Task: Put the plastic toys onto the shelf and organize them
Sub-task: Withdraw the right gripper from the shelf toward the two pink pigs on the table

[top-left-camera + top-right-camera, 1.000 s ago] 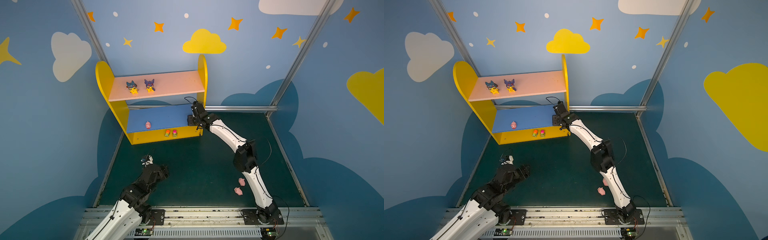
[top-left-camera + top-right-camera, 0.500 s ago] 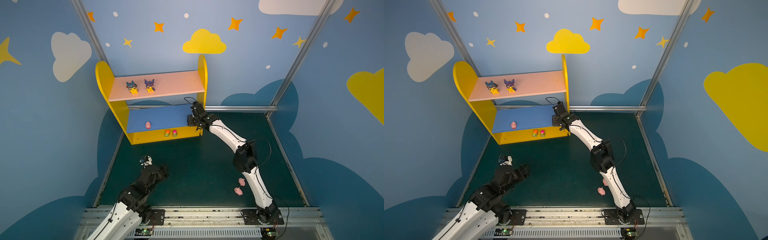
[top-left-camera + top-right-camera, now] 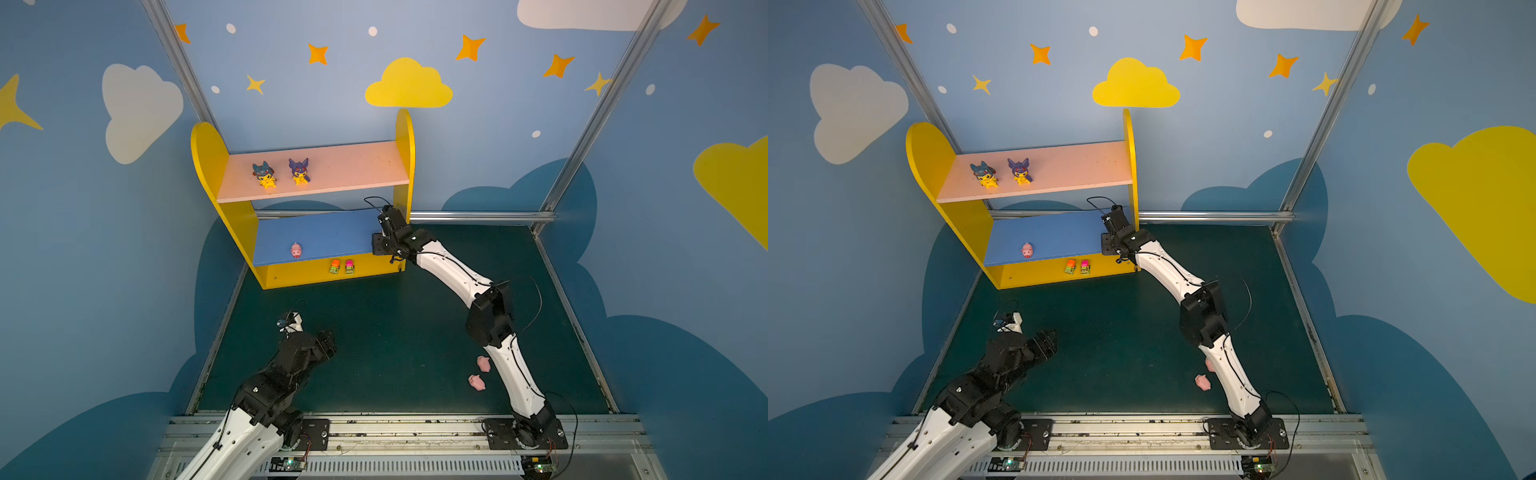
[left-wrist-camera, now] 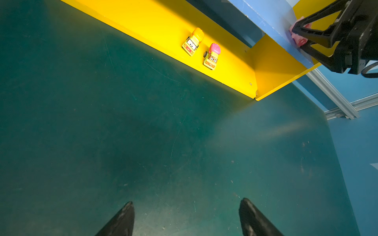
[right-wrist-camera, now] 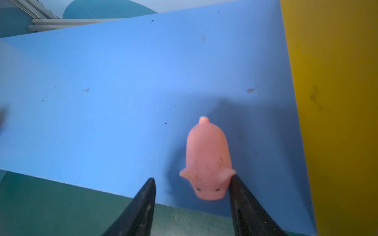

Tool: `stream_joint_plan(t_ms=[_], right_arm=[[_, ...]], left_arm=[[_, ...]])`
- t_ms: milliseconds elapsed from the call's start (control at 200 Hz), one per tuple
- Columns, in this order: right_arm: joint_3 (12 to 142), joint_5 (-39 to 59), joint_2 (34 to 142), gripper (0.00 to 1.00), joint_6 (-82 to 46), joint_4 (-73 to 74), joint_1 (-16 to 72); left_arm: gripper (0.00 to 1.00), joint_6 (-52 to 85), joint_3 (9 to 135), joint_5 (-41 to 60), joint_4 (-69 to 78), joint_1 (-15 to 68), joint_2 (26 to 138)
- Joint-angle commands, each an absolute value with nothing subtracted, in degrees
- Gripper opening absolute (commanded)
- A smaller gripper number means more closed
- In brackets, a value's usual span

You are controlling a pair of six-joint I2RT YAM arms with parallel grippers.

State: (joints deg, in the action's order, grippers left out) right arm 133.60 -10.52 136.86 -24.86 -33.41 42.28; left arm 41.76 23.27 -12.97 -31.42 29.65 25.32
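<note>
Item: pig [image 5: 207, 159], resting on the shelf's [image 3: 210, 166] blue board [image 5: 102, 92] beside the right panel [image 5: 337, 102], release step, right end effector [image 5: 192, 178] open astride it, left end effector [image 4: 186, 204] open, empty; next calls for clean withdrawal toward two counter pigs [image 3: 477, 381].

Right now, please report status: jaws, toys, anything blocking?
Left jaws open, empty. Right jaws open, pink pig between them on blue board. Two pigs on mat. Nothing blocking.

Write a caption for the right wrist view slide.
Right gripper, fingers open, straddles pink pig on the blue shelf board.
</note>
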Motion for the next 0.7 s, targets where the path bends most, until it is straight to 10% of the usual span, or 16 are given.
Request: stream_joint_plan(t_ms=[0, 696], right_arm=[[131.55, -10.94, 131.58, 0.63, -24.34, -36.71, 42.78], [61.00, -23.64, 73.33, 0.73, -39.43, -54.11, 51.00]], left_arm=[[0.83, 40.67, 24.00, -13.04, -32.46, 29.53, 25.60], [0.98, 40.77, 25.00, -7.20, -21.66, 38.92, 38.93]])
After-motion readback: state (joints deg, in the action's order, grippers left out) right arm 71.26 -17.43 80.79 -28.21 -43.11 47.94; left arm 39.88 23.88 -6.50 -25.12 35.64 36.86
